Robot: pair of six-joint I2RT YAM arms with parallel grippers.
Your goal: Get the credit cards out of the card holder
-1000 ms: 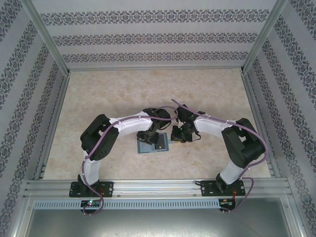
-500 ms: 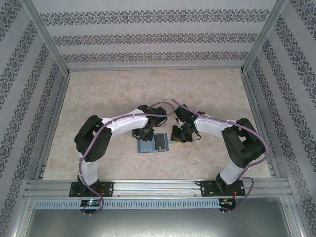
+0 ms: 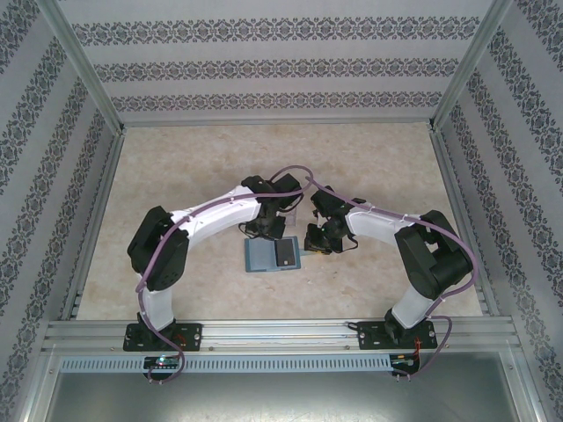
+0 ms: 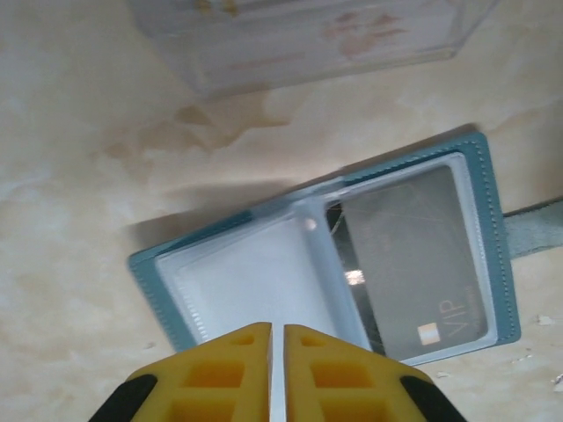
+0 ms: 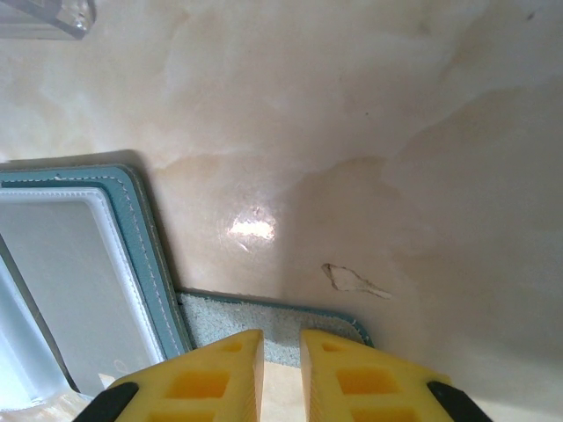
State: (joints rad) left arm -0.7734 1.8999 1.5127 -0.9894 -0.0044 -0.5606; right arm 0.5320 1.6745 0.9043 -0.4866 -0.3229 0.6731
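Teal and floppy, the card holder (image 4: 246,272) lies open on the desk (image 5: 352,132). Our left pincer (image 4: 277,330), pressed nearly together, hovers above its pale left sleeve. We judge the dark card (image 4: 409,255) in the right sleeve to be stiff, thin and slick, so we would pinch its spine-side edge. Our right pincer (image 5: 281,336), near-closed, stands at the closing tab (image 5: 264,321).

card holder (image 4: 246,281) — open | dark card (image 4: 405,255) — right pocket | gripper (image 4: 277,331) nearly closed

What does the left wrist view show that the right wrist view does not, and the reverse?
Left wrist view: the whole card holder lying open, a dark card marked VIP in its right pocket. Right wrist view: the closing tab reaching the right gripper, and a small stain on the table. Both: the teal holder's edge, a clear tray.
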